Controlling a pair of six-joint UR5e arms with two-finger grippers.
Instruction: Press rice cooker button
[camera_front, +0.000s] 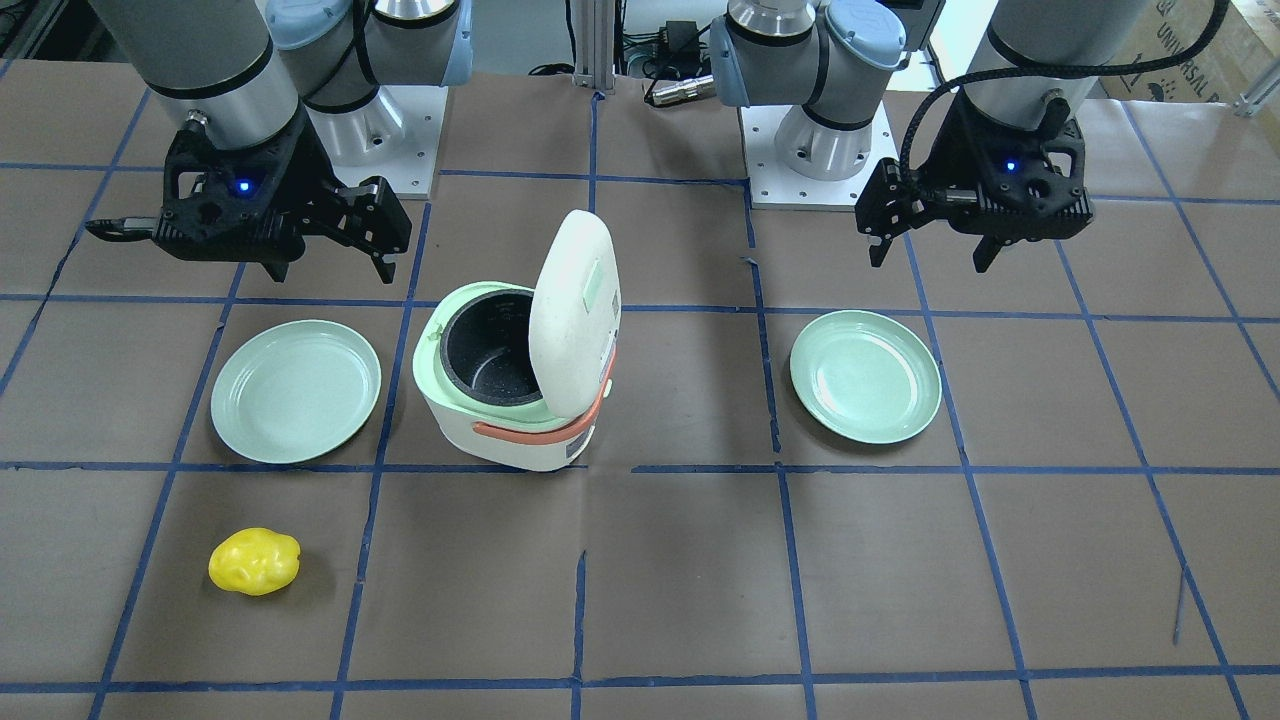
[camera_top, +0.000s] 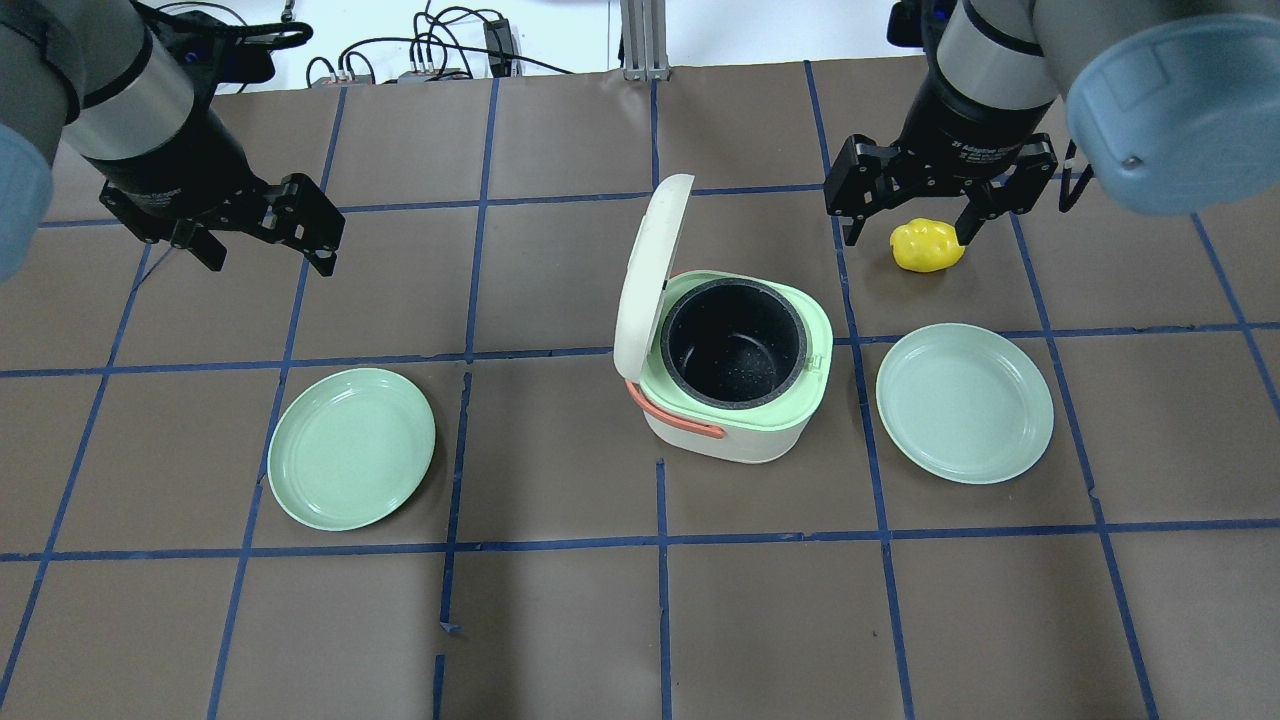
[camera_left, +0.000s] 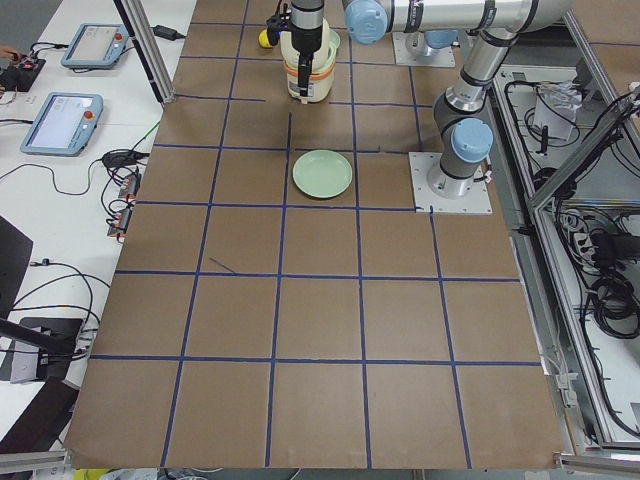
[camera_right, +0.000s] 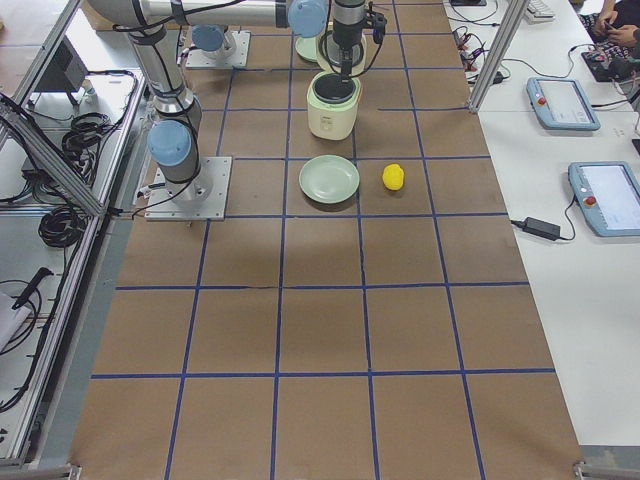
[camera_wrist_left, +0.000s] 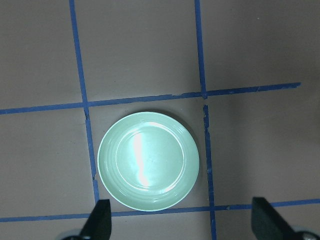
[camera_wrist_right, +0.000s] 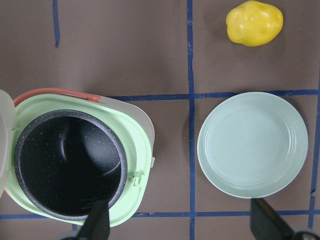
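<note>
Right wrist-mounted: rice cooker (camera_wrist_right: 137, 150), left wrist: plate (camera_wrist_left: 148, 161), left tool (camera_front: 931, 262), right tool (camera_front: 332, 272) spread

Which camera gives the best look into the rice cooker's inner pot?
Right wrist-mounted: the inner pot appears large, seen from straight above. Overhead shows it smaller; in front-facing the raised lid covers part of it; the side views barely show it; left wrist shows only a plate.

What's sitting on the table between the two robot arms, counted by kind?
rice cooker, lid up: 1
green plates: 2
yellow lumpy object: 1
Total: 4
</note>
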